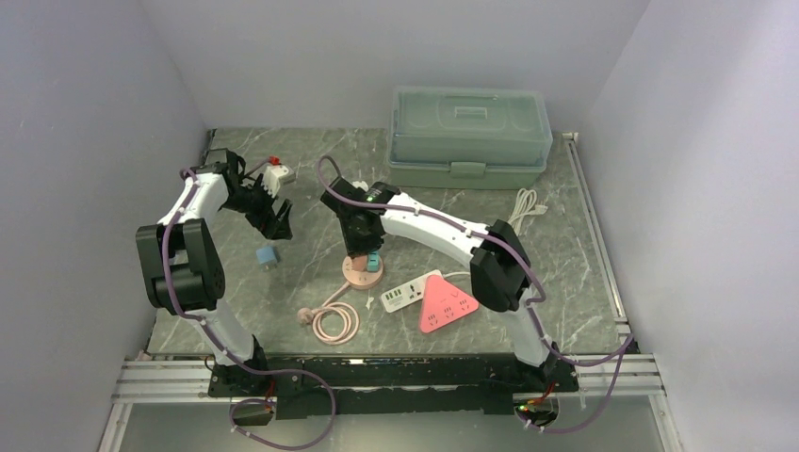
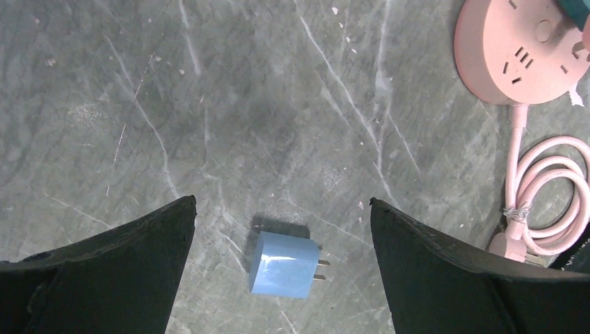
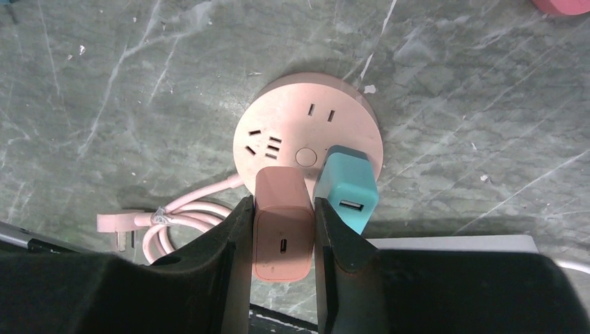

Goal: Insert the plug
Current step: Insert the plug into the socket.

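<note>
A round pink socket hub (image 3: 306, 129) lies mid-table, also in the top view (image 1: 362, 273) and the left wrist view (image 2: 518, 52). A teal plug (image 3: 346, 188) stands plugged in the hub. My right gripper (image 3: 282, 229) is shut on a pink plug (image 3: 282, 226), held upright at the hub's near edge beside the teal one. A light blue plug (image 2: 284, 264) lies on its side on the table, prongs toward the front in the top view (image 1: 268, 255). My left gripper (image 2: 282, 209) is open above it, one finger on each side, not touching.
A pink coiled cord (image 1: 334, 320) runs from the hub. A white power strip (image 1: 407, 294) and a red triangular socket (image 1: 447, 301) lie to the right. A green lidded box (image 1: 469, 137) stands at the back. A small red-and-white adapter (image 1: 276, 171) and a white cable (image 1: 526, 207) lie further back.
</note>
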`<state>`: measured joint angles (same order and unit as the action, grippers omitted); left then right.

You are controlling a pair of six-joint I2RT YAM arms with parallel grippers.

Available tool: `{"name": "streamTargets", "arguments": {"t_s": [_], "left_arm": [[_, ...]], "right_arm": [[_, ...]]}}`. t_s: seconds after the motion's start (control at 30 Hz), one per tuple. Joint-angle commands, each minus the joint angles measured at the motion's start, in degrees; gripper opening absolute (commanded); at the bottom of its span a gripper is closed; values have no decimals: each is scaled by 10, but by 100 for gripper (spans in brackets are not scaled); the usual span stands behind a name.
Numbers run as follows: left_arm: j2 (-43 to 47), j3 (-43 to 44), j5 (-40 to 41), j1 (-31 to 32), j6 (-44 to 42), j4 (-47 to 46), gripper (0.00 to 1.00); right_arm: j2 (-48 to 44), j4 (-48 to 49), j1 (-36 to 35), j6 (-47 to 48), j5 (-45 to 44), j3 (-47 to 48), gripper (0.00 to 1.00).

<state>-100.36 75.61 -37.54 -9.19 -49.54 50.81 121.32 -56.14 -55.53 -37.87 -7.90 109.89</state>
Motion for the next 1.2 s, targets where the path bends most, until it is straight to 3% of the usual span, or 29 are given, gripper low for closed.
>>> {"name": "streamTargets", "arguments": {"t_s": [0.0, 1.17], "left_arm": [[10, -7, 11, 0, 16, -15, 100], [3, -4, 32, -2, -7, 1, 100]], "right_arm": [[6, -5, -5, 3, -25, 24, 0], [51, 12, -15, -8, -51, 47, 0]]}}
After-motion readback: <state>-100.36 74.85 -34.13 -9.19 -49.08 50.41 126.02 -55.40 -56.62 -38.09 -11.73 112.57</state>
